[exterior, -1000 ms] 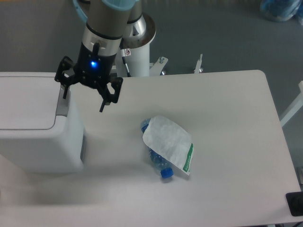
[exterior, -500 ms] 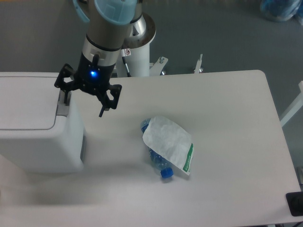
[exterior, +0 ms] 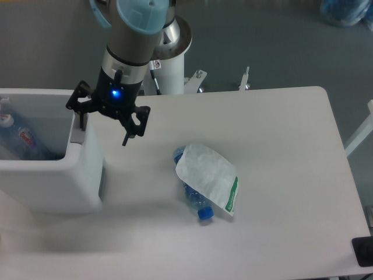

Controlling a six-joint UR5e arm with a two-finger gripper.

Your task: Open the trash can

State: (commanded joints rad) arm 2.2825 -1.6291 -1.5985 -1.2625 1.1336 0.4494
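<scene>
Lid's popped since half a second ago: the trash can (exterior: 52,181) at the table's (exterior: 280,175) left edge now shows bottles inside. The hand (exterior: 102,125) hasn't budged, fingers spread, holding nothing, one fingertip on the grey push tab (exterior: 77,133).

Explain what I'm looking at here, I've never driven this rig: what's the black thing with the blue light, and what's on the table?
One fixed camera looks down from above. The black thing is the robot arm's gripper, its two fingers spread and holding nothing; one finger is at the grey push tab of the trash can. The can's top shows open, with bottles inside. On the table lies a blue-capped bottle partly under a white pouch.
</scene>
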